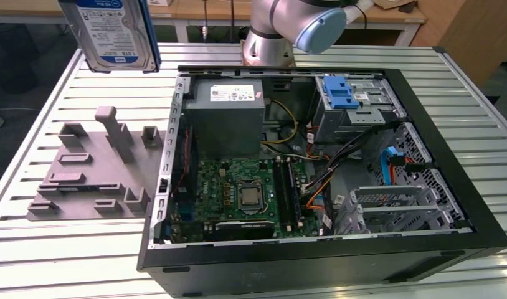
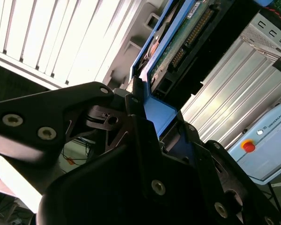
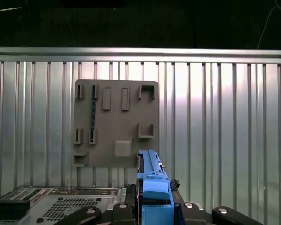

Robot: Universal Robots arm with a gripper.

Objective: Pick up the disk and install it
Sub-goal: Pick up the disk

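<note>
disk held in the air, off the open computer case

the claw (image 2: 157,107) is clenched on the disk (image 1: 112,32), with its black fingers (image 2: 135,110) pressed against the blue frame around the drive. in the exterior view the disk hangs upright, well above the table (image 1: 46,255). it is outside the computer case (image 1: 320,261), past the case's far corner on the exterior view's left. its white-and-blue label faces the camera.

the computer case lies on its side on the table with the side panel off. inside it, a grey power supply box (image 1: 227,115) sits against the far wall. a metal drive cage (image 1: 353,106) with a blue latch stands next to that box, toward the exterior view's right. a green circuit board (image 1: 241,190) covers much of the near half of the case. the arm (image 1: 291,28) rises behind the case's far wall.

just beside the case, on the exterior view's left, a grey board with raised blocks (image 1: 91,171) lies flat on the table.

in the first wrist view the blue frame shows edge-on between the claw's fingers. the grey board lies on the slatted table beyond it, and a corner of the case is close by.
</note>
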